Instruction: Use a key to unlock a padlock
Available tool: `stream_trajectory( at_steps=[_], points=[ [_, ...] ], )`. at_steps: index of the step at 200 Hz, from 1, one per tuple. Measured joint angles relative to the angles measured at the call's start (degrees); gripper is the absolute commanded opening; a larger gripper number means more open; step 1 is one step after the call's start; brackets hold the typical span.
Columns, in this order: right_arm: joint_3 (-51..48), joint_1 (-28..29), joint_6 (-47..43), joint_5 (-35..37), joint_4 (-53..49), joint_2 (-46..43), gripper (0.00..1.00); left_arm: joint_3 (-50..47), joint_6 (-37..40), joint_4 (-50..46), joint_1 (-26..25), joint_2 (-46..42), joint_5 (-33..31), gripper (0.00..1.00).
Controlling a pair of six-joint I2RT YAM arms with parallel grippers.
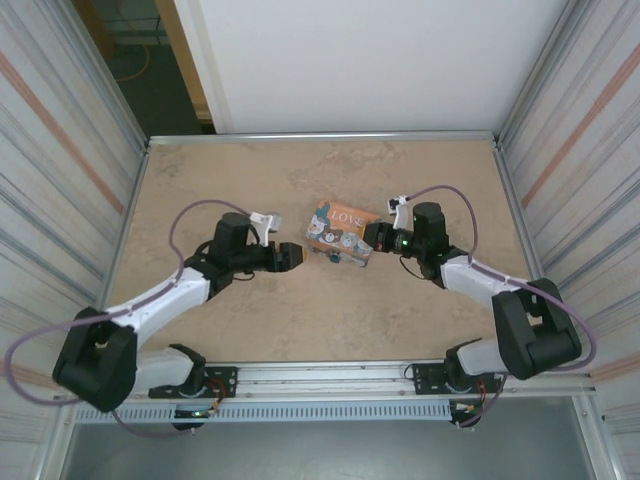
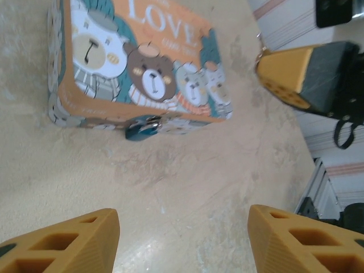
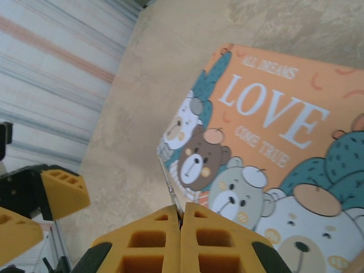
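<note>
1. Left wrist view: the blue padlock (image 2: 142,128) sits against the LOVE box's (image 2: 142,51) near side wall.
2. Right gripper (image 3: 181,213), fingers pressed together, pinches a thin silvery key (image 3: 170,185) beside the box.
3. Left gripper (image 2: 182,239) is spread apart, short of the padlock.

A tiny blue padlock (image 2: 142,128) touches the orange bear-printed "LOVE" box's (image 2: 142,57) near edge, beyond the left claw's (image 2: 182,222) spread fingers.

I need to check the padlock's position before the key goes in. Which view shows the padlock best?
Left wrist: the padlock sits close and unobstructed, blue body against the side wall of the box. Top external gives a tiny bluish speck at the box edge; right wrist faces the box lid.
</note>
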Motion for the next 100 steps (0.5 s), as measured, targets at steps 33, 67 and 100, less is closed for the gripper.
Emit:
stream_trajectory(
  at_steps=[33,67,100],
  points=[
    [0.0,-0.8,-0.1,-0.8,0.6,3.4,0.0,2.4,-0.7,4.0,-0.4,9.8,0.6,0.62],
    [0.0,-0.9,-0.8,-1.0,0.3,5.2,0.0,5.6,-2.0,8.2,-1.1,17.2,2.1,0.6],
    [0.0,-1.0,-1.6,-1.0,0.0,6.3,0.0,8.0,-3.3,11.7,-1.4,22.8,3.1,0.55]
  ],
)
